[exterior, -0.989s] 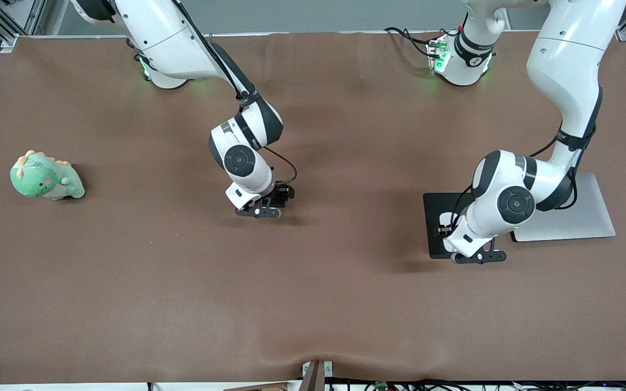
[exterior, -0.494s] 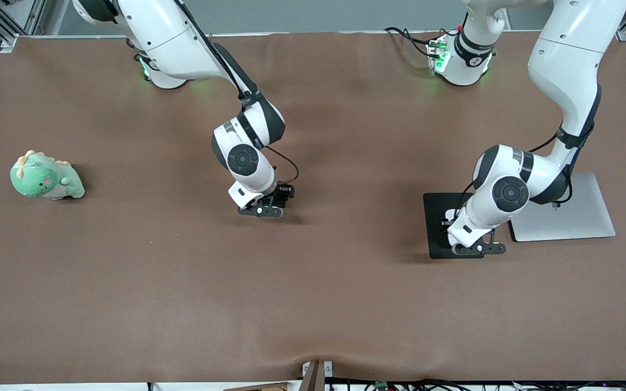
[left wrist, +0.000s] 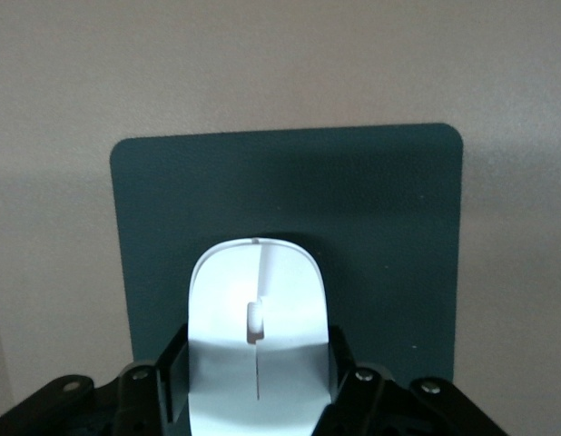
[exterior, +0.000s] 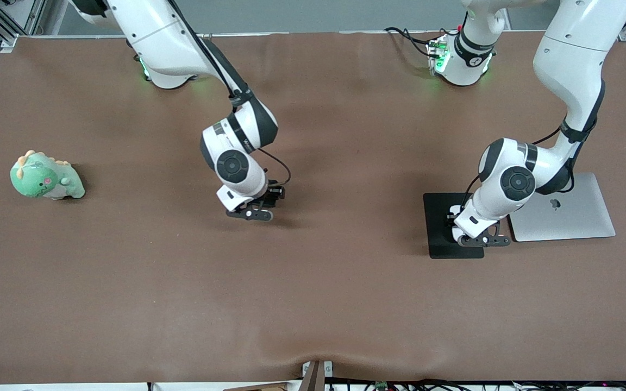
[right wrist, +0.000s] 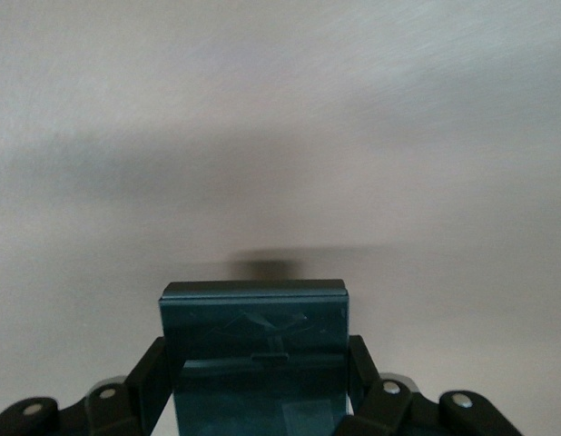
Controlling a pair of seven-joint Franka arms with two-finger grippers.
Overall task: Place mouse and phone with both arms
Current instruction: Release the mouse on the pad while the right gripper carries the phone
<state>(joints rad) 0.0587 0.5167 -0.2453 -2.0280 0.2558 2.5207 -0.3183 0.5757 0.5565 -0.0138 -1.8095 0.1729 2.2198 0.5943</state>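
White, smooth and likely light and slippery, the mouse [left wrist: 258, 341] is pinched at its flanks by the left gripper [exterior: 481, 239] over the black mat [exterior: 439, 225], while the right gripper [exterior: 249, 213] clamps the stiff phone [right wrist: 255, 350] by its long edges above mid-counter [exterior: 313, 304].

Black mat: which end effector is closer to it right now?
Left. The left end effector, shut on the mouse, is over the black mat beside the laptop. The right end effector, shut on the phone, is over bare table mid-way along.
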